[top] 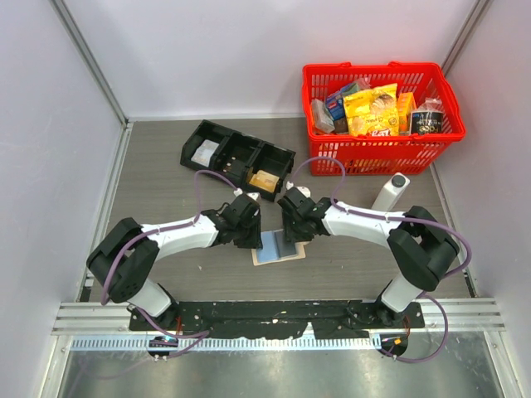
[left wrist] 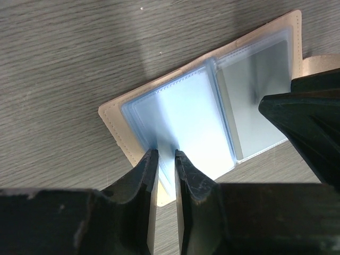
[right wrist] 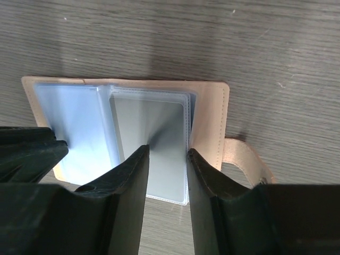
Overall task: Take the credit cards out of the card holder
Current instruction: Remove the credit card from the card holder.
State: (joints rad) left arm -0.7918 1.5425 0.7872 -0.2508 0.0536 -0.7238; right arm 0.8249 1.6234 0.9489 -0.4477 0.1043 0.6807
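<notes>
1. Table [top: 158, 166] carries the card holder [top: 278, 249], opened flat directly under and between the two pincers, with its tan rim showing around clear sleeves.
2. The left pincer [left wrist: 166, 155] stands over the outer edge of the holder's left page. Its fingers are drawn almost together, leaving only a thin slit. Whether they nip a sleeve or a card edge cannot be told.
3. The right pincer [right wrist: 167, 151] is spread a little, with its tips at the right page. Whether they touch it is unclear.
4. The credit cards [right wrist: 154, 119] sit inside the sleeves. A grey face shows between the right pincer's fingers, and a pale blue face lies just ahead of the left pincer's tips.
5. The closing tab [right wrist: 241, 154] sticks out from the holder's outer edge, just to the right of the right pincer, flat on the table.
6. A black tray [top: 236, 157] and a red basket [top: 382, 108] lie beyond both pincers, well apart from the holder.
</notes>
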